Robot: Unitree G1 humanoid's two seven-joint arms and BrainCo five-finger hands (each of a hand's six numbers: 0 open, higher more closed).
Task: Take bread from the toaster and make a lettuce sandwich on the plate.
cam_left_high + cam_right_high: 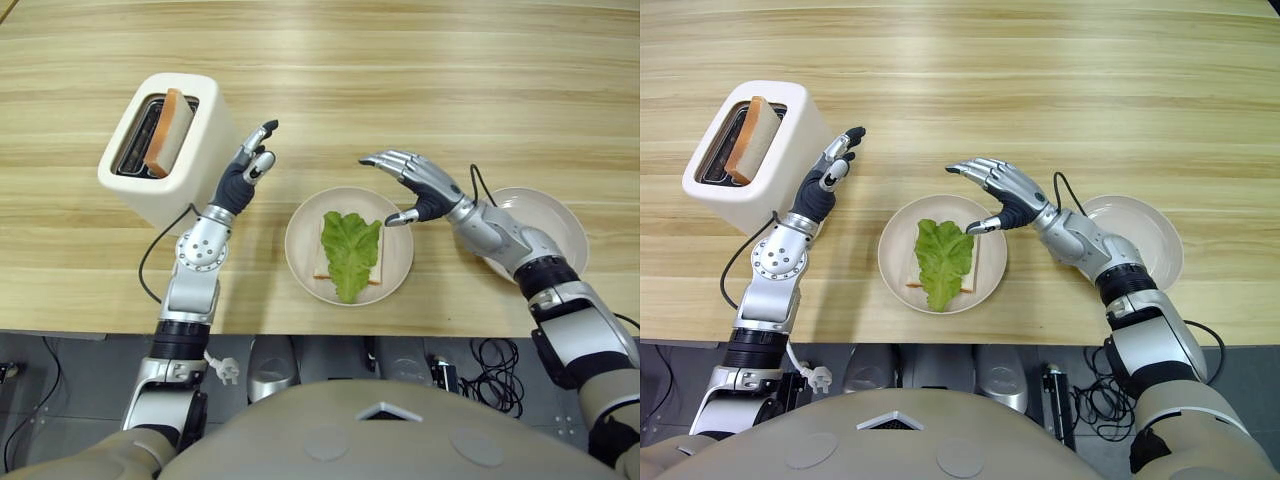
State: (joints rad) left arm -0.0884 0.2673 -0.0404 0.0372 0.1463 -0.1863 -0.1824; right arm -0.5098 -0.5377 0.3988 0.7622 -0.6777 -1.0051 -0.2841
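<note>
A cream toaster (175,165) stands at the left with one slice of bread (171,131) sticking up from a slot. My left hand (248,165) is just right of the toaster, open and holding nothing. On the white plate (306,262) in the middle lies another bread slice (322,270), mostly covered by a green lettuce leaf (350,251). My right hand (418,181) hovers above the plate's right rim, open and empty, apart from the lettuce.
A second, empty white plate (560,225) sits at the right, partly under my right forearm. The toaster's white cord (150,262) loops over the front table edge. Bare wooden tabletop (400,70) stretches beyond the plates.
</note>
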